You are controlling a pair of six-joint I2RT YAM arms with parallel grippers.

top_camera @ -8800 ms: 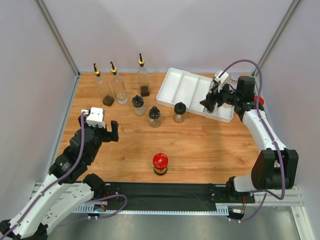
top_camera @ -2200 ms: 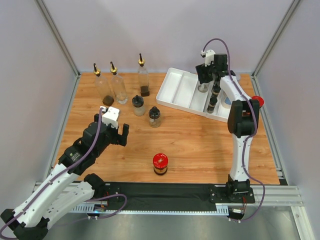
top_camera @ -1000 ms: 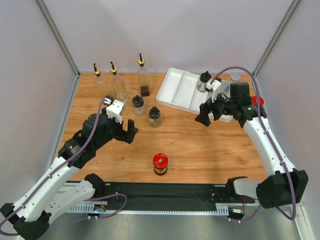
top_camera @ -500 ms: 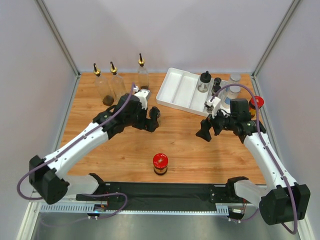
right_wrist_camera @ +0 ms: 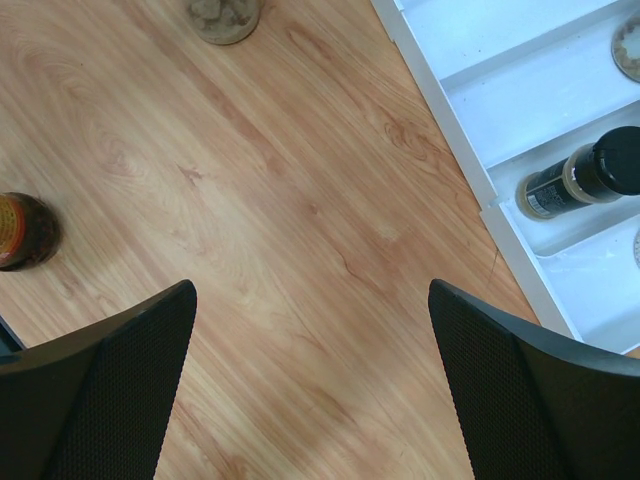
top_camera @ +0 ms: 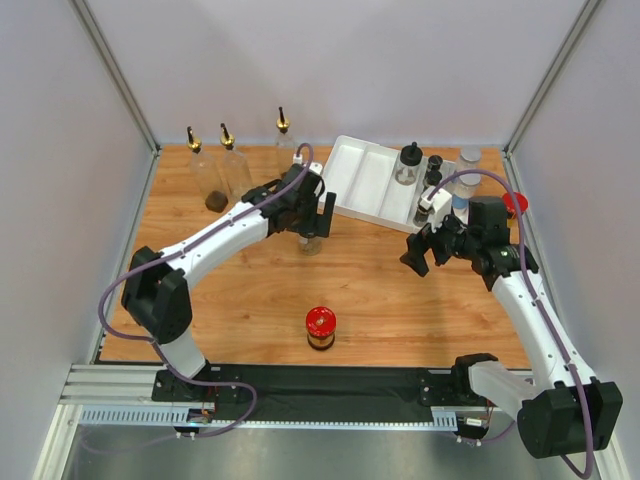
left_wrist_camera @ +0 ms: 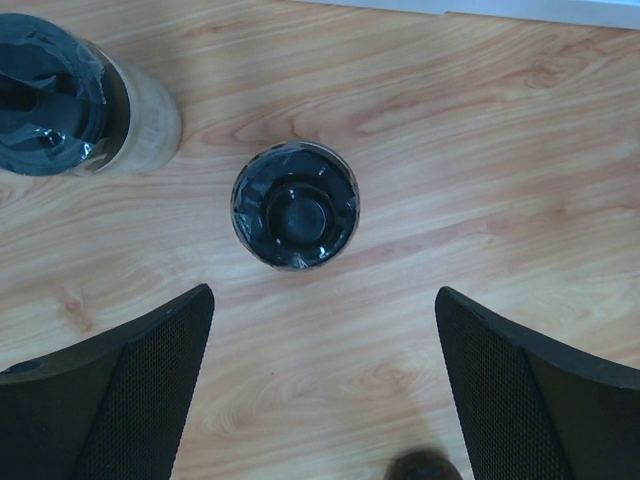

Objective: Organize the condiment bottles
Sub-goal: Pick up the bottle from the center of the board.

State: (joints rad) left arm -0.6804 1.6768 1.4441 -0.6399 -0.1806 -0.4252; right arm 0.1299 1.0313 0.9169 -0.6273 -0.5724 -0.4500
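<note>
While a few jars sit in the white tray at the table's far-right corner, left gripper hangs spread over a black-capped jar; right gripper gapes empty; most bottles wait outside.

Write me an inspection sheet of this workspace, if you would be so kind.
Surface: wooden table, nothing spilled seen.
Job's things: three pourer bottles at the back left; red-lidded jar alone near the front; black-capped jars in the white tray.
Clutter: nothing seen.
Grippers: left gripper, jaws open, above a black-capped jar on the wood; right gripper, jaws open, over bare wood.
Cables: purple cables loop along both arms.
Surroundings: grey walls on three sides.
</note>
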